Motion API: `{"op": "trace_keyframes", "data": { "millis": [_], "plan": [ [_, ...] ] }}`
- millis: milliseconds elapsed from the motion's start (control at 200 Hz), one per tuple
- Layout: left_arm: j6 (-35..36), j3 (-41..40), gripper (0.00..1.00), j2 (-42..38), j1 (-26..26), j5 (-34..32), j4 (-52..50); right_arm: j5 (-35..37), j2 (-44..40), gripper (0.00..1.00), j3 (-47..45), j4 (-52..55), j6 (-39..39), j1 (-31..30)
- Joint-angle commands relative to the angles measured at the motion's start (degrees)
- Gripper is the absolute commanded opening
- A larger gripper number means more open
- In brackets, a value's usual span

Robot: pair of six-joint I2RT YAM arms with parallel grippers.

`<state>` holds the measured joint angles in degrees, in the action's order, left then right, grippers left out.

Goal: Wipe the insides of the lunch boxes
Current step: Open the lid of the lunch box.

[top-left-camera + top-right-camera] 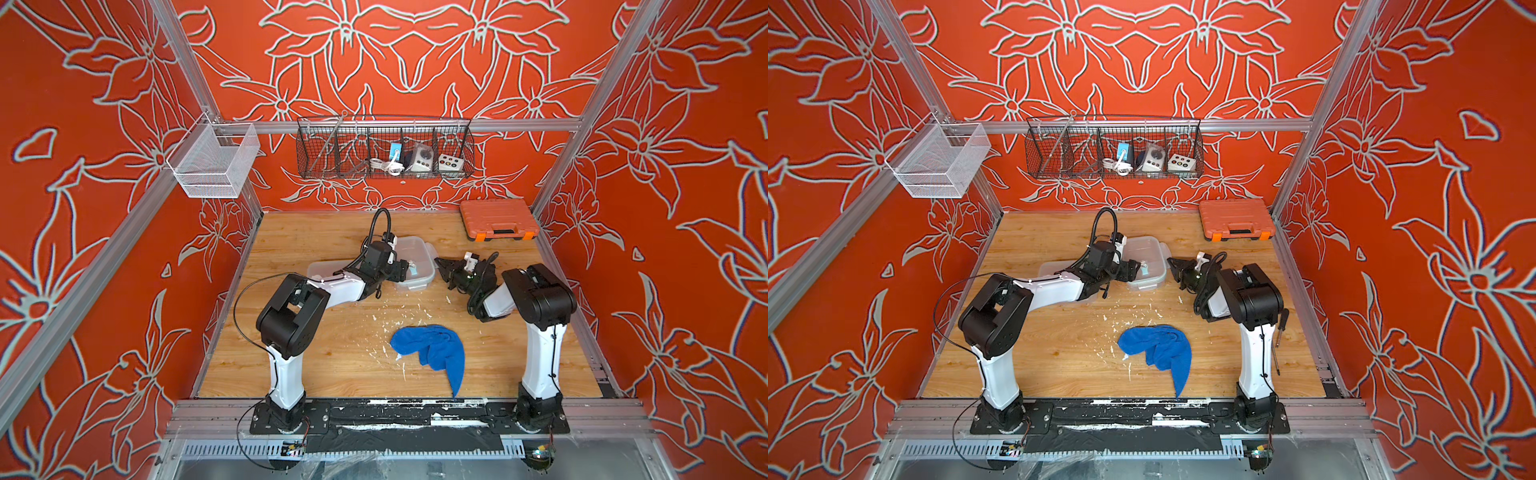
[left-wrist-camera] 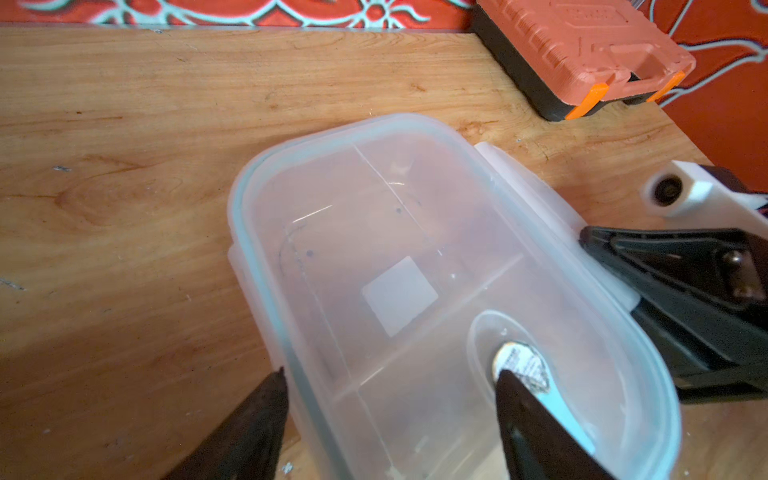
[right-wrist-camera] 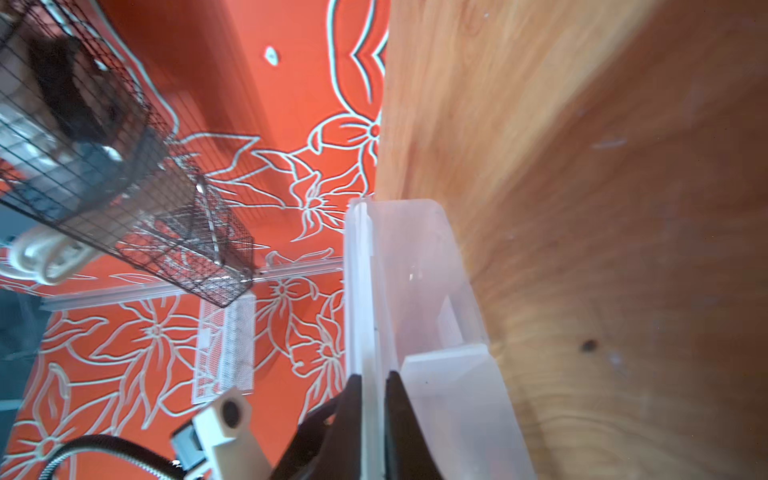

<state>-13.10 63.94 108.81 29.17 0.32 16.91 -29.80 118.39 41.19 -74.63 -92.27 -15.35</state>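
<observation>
lying apart from the lunch box (image 1: 417,253) are blue cloth (image 1: 432,349), orange case (image 1: 496,218).

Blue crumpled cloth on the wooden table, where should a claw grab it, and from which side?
Pinch the raised, bunched folds at the middle of the blue crumpled cloth, coming straight down from above. It lies loose and low on the wooden table, so probably only those folds give a claw something to close on.
</observation>
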Motion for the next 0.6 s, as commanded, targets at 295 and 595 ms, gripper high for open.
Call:
{"op": "trace_keyframes", "data": {
  "millis": [295,595],
  "plan": [
    [-2.9,-2.9,0.78,-9.8,-1.8,-1.8,-0.1,-1.4,-13.6,0.00,-0.2,12.7,6.6,-0.3],
    [-6.7,-4.0,0.81,-17.7,-4.8,-6.7,-3.8,-0.3,-28.6,0.00,7.0,39.4,21.3,-3.5]
  ]
}}
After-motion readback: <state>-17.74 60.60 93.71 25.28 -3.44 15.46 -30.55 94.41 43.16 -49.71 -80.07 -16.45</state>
